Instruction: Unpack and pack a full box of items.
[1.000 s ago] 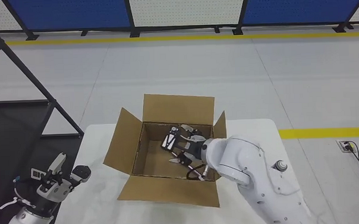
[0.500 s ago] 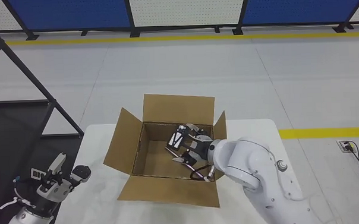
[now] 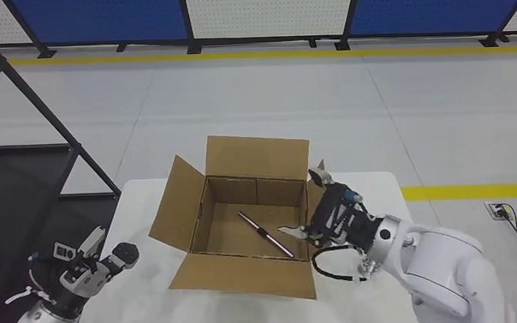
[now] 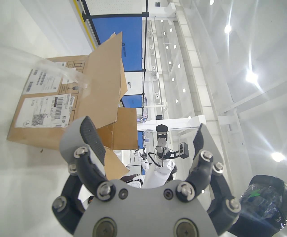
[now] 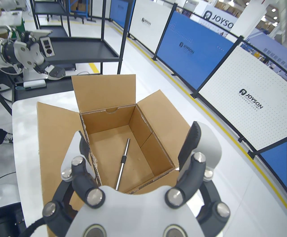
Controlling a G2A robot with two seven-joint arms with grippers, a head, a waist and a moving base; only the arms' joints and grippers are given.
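Note:
An open cardboard box (image 3: 217, 190) stands in the middle of the white table (image 3: 143, 294), all its flaps spread. One thin metal rod (image 3: 265, 233) with a dark collar lies slantwise on the box floor (image 5: 122, 161). My right gripper (image 3: 310, 213) hangs over the box's right wall, open and holding nothing; in its wrist view the fingers (image 5: 190, 143) frame the box (image 5: 107, 125) and rod. My left gripper (image 3: 116, 256) is off the table's front left corner, open (image 4: 145, 139) and holding nothing, pointing past the box's labelled side (image 4: 67, 89).
A black shelf rack (image 3: 27, 169) stands left of the table. Blue and white partition panels (image 3: 253, 12) line the far side of the floor. Clear film (image 4: 58, 69) shows across the box's labelled side in the left wrist view. The left arm (image 5: 22, 53) shows beyond the box.
My right gripper has drawn back out of the box to its right wall, leaving the rod uncovered on the box floor. The left gripper has shifted slightly toward the table.

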